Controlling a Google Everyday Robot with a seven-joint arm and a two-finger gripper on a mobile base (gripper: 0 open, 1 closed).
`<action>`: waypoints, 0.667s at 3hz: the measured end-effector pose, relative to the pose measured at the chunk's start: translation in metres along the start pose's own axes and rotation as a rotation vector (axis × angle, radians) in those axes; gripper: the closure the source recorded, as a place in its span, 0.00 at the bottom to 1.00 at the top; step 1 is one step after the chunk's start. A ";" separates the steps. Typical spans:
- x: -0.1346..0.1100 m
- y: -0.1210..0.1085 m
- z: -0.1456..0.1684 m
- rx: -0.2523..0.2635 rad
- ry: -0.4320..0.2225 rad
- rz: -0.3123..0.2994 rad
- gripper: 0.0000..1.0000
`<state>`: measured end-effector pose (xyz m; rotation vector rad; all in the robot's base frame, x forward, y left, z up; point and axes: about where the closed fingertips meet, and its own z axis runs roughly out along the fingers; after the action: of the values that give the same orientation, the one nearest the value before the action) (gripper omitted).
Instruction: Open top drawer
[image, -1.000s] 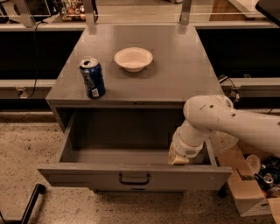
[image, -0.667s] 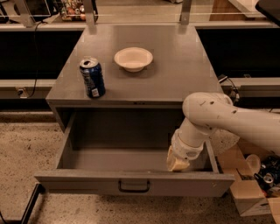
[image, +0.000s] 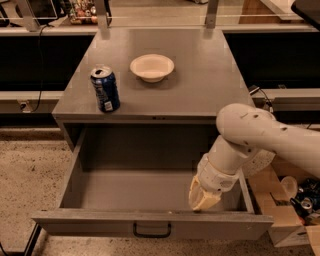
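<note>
The top drawer (image: 150, 224) is a wide grey metal drawer with a small black centre handle (image: 152, 230). It stands pulled far out from under the grey cabinet top, and its deep grey box shows empty. My gripper (image: 202, 200) hangs from the white arm at the right. It reaches down inside the drawer, just behind the front panel, right of the handle.
A blue soda can (image: 105, 89) stands near the front left of the cabinet top (image: 200, 75). A white bowl (image: 152, 67) sits behind it at the centre. A cardboard box (image: 290, 210) with clutter stands on the floor to the right of the drawer.
The drawer has slid further out towards the camera, and my gripper has moved with its front panel.
</note>
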<state>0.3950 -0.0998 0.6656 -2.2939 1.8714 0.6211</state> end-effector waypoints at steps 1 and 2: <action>-0.014 0.006 -0.017 0.036 -0.067 -0.032 1.00; -0.025 0.000 -0.037 0.086 -0.115 -0.062 1.00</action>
<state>0.3999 -0.0897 0.7087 -2.2037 1.7339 0.6367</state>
